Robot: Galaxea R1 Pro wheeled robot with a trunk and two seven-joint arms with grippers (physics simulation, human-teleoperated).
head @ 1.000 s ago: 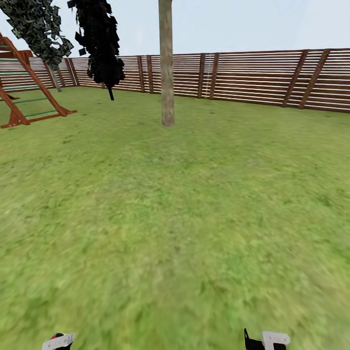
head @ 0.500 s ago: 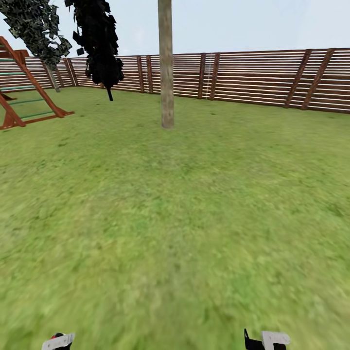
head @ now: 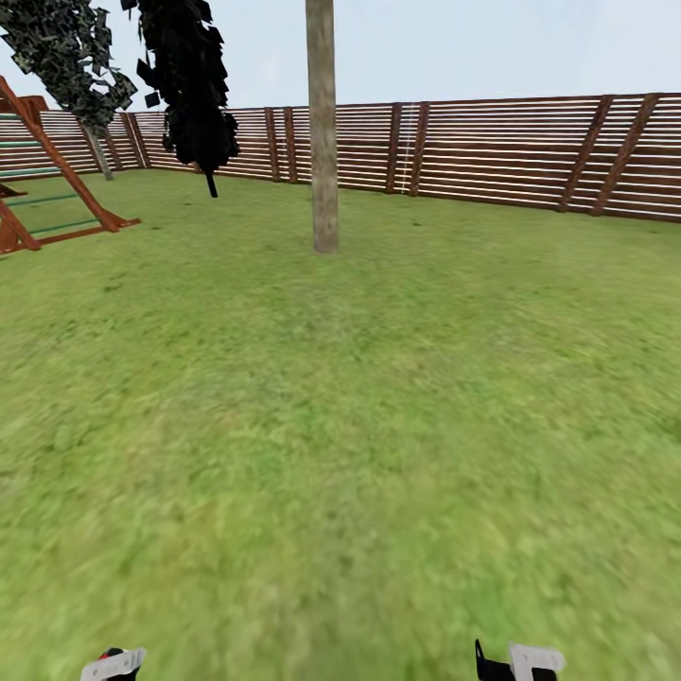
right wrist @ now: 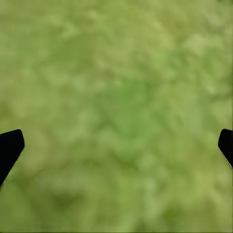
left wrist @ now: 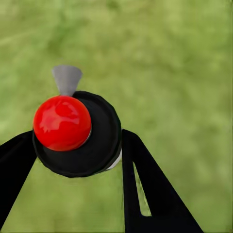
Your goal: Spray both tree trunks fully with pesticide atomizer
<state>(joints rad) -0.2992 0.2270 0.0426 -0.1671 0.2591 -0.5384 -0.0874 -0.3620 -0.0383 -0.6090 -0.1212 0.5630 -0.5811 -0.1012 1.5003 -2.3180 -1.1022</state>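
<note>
With my left gripper (left wrist: 77,155) clenched on the atomizer (left wrist: 75,131) and my right gripper (right wrist: 116,145) released, pickup is done; the far trunk (head: 323,142) awaits spraying.

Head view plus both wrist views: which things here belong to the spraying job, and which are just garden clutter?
Job:
- atomizer, red-capped, gripped in left claw
- tree trunk, pale, straight ahead
- grass floor

Clutter:
- near-black column tree
- red-brown climbing frame
- slatted fence
- right claw, open, holding nothing

Flat, shadowless daylight — grass (head: 378,454) blurred (wrist views most)
</note>
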